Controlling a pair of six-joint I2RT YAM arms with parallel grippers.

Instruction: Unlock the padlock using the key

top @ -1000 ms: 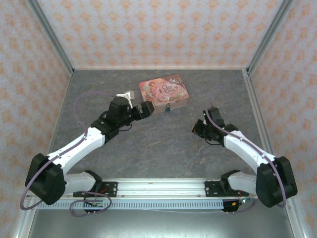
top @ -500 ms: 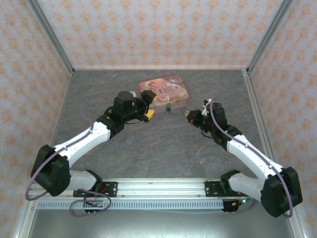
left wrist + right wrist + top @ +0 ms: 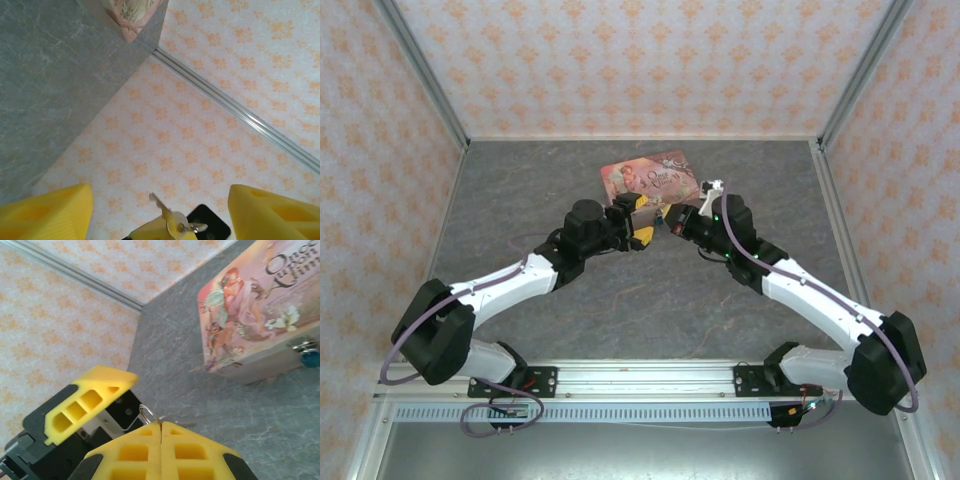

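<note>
The small silver key (image 3: 172, 220) sticks up between my left gripper's (image 3: 160, 200) two yellow fingers (image 3: 50, 212), which stand open on either side without touching it. My right gripper (image 3: 161, 427) is shut on the key, its ring (image 3: 149, 416) poking out of the closed tips. In the top view both grippers, left (image 3: 638, 218) and right (image 3: 678, 215), meet just in front of the pink tin (image 3: 645, 178). The tiny blue padlock (image 3: 310, 358) hangs on the tin's front wall (image 3: 270, 365), to the left of my right gripper.
The pink illustrated tin (image 3: 250, 310) lies on the grey table (image 3: 620, 290) towards the back. Patterned walls (image 3: 620, 60) close in the back and both sides. The arm bases and a metal rail (image 3: 640, 380) run along the near edge.
Both grippers have moved in towards each other in front of the tin. The right one brought the key between the left fingers, whose gap has narrowed.
</note>
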